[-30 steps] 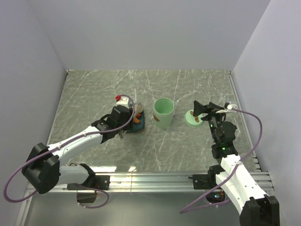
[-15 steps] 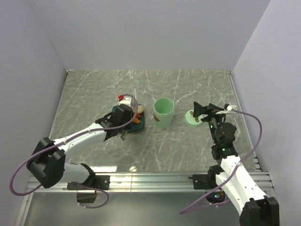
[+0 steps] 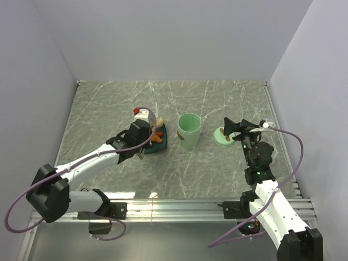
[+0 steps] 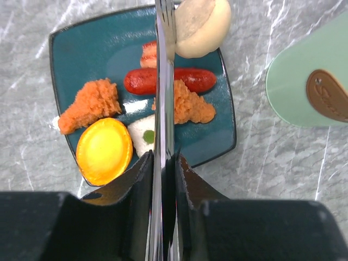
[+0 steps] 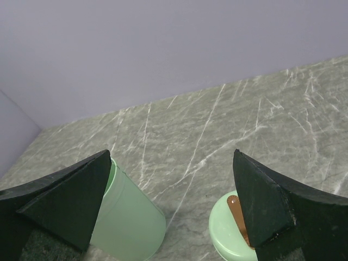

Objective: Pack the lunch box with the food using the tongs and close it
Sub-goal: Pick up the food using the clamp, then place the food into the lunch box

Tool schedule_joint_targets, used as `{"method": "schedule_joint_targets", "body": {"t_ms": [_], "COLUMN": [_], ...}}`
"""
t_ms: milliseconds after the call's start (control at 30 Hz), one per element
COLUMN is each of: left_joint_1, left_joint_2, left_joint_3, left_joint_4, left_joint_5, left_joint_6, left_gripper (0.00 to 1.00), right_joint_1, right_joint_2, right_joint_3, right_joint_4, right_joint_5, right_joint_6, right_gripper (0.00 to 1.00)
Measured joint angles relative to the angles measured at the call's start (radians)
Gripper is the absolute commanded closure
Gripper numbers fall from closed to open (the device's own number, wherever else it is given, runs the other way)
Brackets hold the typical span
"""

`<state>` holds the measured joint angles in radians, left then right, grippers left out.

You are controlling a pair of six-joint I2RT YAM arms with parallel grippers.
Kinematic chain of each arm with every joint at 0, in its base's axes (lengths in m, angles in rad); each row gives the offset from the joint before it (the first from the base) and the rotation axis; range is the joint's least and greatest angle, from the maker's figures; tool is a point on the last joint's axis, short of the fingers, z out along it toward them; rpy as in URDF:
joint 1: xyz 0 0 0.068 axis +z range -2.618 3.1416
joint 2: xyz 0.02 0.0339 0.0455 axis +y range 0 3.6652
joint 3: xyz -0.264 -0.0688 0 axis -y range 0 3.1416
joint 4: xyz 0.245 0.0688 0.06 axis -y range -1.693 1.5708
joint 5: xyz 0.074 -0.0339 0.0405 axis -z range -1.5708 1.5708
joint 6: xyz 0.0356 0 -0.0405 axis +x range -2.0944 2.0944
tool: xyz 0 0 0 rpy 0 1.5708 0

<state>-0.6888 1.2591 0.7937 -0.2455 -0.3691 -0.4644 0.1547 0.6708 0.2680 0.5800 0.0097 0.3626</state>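
Observation:
In the left wrist view my left gripper [image 4: 163,157] is shut on the metal tongs [image 4: 164,98], whose two blades are pressed almost together. The blades reach over the food on the teal plate [image 4: 92,54]: a red sausage [image 4: 193,80], orange fried pieces [image 4: 89,103], a yellow round piece [image 4: 104,150] and a beige ball [image 4: 202,24] beside the tips. Whether the tips pinch anything is hidden. The mint-green lunch box [image 3: 190,130] stands open and upright right of the plate. Its lid [image 3: 223,136], with a brown handle [image 4: 329,93], lies flat on the table under my open, empty right gripper [image 3: 235,130].
The marble table [image 3: 109,103] is walled by pale panels at the back and both sides. A metal rail [image 3: 179,205] runs along the near edge between the arm bases. The right wrist view shows the lunch box [image 5: 130,223] and lid [image 5: 225,234] below the fingers [image 5: 65,201].
My left gripper has closed further, squeezing the tongs' blades together over the plate, and shifted slightly. The right arm has not moved.

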Motion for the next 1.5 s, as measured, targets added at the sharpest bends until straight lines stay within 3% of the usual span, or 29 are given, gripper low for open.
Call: {"method": "schedule_joint_targets", "body": {"t_ms": [533,1100,1500], "left_joint_1": [-0.009,-0.192,-0.246], "left_joint_2": [-0.207,-0.131,-0.09], "left_joint_3": [0.001,0.139,0.164], "left_joint_4": [0.002,0.0,-0.002], "left_joint_5": [-0.001,-0.011,-0.036], "left_joint_6": [0.004,0.057,0.076], "left_gripper": [0.75,0.74,0.63], "right_joint_1": [0.0,0.0,0.0], "right_joint_2": [0.001,-0.021,-0.021], "right_joint_3": [0.0,0.0,0.0], "right_joint_4": [0.0,-0.013,-0.016], "right_joint_5": [0.0,0.0,0.0], "right_joint_6": [0.0,0.003,0.003], "right_gripper": [0.0,0.0,0.0]}}
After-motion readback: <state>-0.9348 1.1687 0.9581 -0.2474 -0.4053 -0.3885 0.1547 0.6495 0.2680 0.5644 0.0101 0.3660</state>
